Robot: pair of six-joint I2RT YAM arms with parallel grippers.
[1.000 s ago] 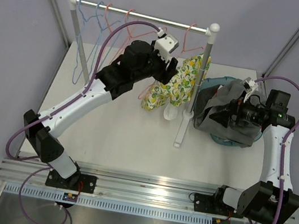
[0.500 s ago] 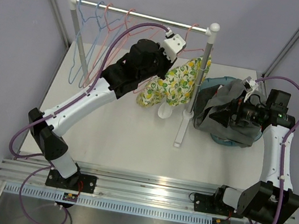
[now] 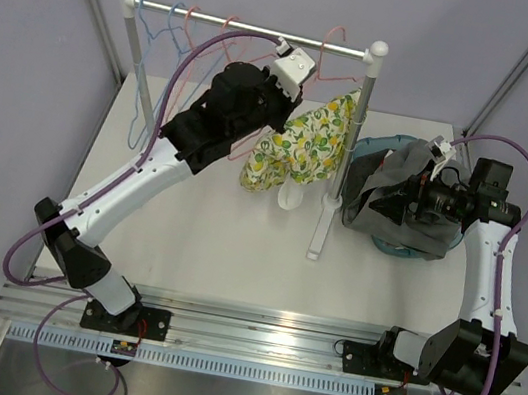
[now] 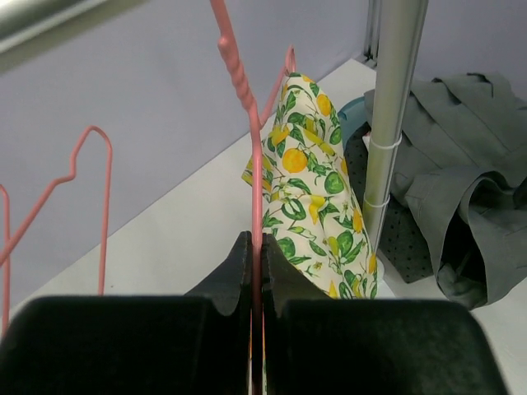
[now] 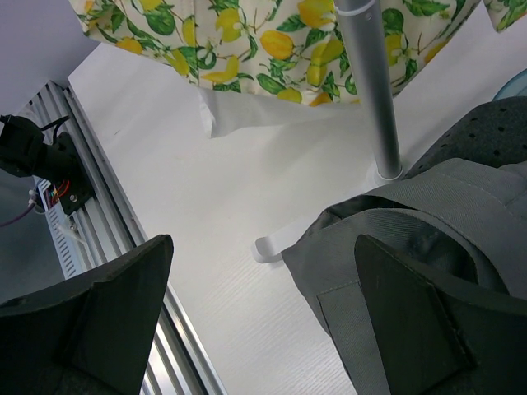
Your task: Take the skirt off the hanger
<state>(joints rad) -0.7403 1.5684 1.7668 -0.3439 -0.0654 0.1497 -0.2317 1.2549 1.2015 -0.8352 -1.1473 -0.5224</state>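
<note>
The skirt (image 3: 303, 148), white with a lemon and leaf print, hangs from a pink hanger (image 3: 336, 60) lifted off the rail, close to the rack's right post. In the left wrist view the skirt (image 4: 309, 197) drapes just right of the hanger's pink wire (image 4: 256, 181). My left gripper (image 4: 256, 251) is shut on that wire, and in the top view it (image 3: 298, 84) sits just below the rail. My right gripper (image 5: 263, 247) is open and holds nothing. It hovers low over the grey clothes, with the skirt's hem (image 5: 247, 33) ahead of it.
The rack's right post (image 3: 345, 150) stands between the skirt and a pile of grey clothes (image 3: 401, 195) lying over a blue basin (image 3: 407, 250). Empty blue and pink hangers (image 3: 165, 59) hang along the rail (image 3: 252, 28). One empty pink hanger (image 4: 90, 189) is left of my left gripper.
My left gripper has shut on the pink hanger wire and risen toward the rail. The skirt has swung up and tilted with it. The right arm has not moved.
</note>
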